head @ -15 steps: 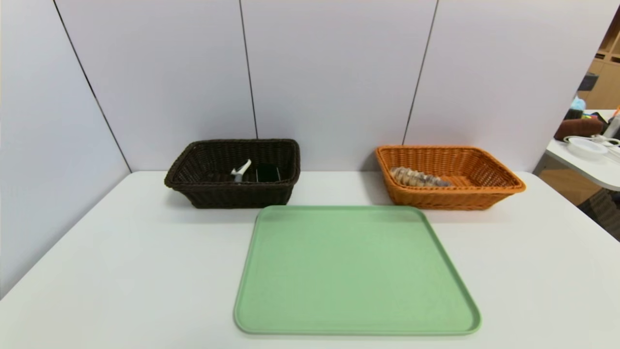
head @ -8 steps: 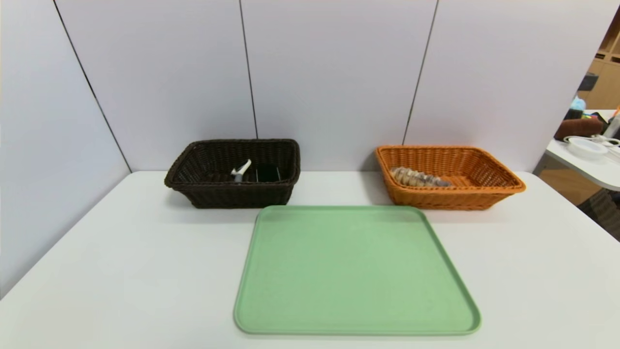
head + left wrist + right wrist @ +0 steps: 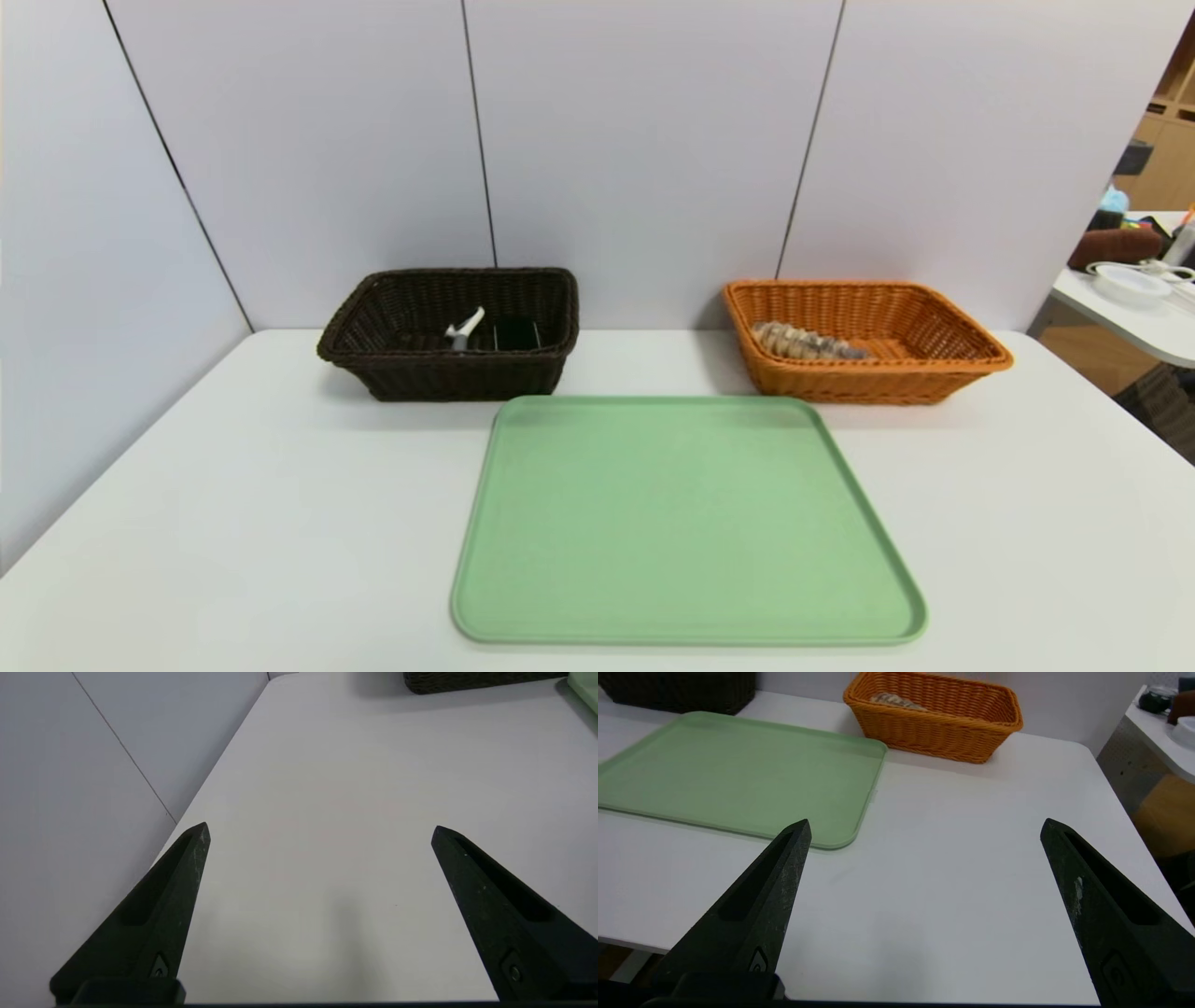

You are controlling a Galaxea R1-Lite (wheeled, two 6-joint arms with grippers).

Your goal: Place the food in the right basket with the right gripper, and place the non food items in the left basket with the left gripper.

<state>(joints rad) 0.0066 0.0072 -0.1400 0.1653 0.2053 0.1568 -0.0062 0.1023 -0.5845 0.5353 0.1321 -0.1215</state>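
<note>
In the head view, the ridged roll [image 3: 805,343] lies inside the orange basket [image 3: 873,367], against its left end, while the white peeler [image 3: 465,328] and the black-topped brush [image 3: 516,333] sit in the dark brown basket [image 3: 448,358]. The green tray [image 3: 686,518] lies bare on the tabletop [image 3: 261,523], so the sorting looks finished. The left wrist view shows the left gripper [image 3: 321,824] with its jaws spread wide, nothing between them, above the tabletop near its left side. The right wrist view shows the right gripper [image 3: 927,820] likewise: jaws far apart, empty, over the tabletop on the near side of the orange basket. The likeliest trouble now is a needless extra reach: spread jaws could snag a wicker rim and tip a basket, or a low sweep could shove the light-looking tray into both.
</note>
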